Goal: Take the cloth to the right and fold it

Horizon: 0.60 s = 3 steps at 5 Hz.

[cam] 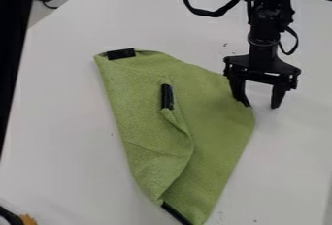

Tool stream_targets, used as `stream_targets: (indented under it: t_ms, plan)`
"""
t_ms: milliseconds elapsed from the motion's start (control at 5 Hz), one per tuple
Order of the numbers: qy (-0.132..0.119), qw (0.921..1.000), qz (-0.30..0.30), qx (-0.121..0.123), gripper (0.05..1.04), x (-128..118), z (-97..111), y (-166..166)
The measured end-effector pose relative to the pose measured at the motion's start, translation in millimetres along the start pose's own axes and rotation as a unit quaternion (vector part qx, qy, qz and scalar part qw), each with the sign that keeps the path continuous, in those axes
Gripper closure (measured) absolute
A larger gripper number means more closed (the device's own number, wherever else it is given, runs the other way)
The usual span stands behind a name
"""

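1. A green cloth (214, 98) lay across the middle of the white counter (58, 122), partly folded, its left part lapping over the right.
2. Black strips marked it: one at its far left corner (121, 54), one mid-cloth (167, 96), one at its near end (176, 213).
3. The black hand (261, 106) hung open, pointing down, between the cloth's middle and the counter's right edge, one fingertip at the cloth's border.
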<state>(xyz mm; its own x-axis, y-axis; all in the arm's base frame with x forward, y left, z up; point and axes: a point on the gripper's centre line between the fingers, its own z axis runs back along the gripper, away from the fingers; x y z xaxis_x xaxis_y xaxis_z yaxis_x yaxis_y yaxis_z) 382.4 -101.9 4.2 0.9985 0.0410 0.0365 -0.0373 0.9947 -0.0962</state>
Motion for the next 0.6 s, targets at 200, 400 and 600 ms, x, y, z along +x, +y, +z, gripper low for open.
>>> stream_targets:
  t_ms: [200, 400, 600]
  plan:
    - [-0.002, 1.0000, 0.002, -0.009, 0.411, -5.8, 0.0, 12.6]
    - [0.002, 0.9999, 0.000, -0.012, 0.709, -5.5, -1.0, 19.9]
    - [0.018, 0.9998, -0.011, -0.007, 0.909, -4.5, -1.4, 21.3]
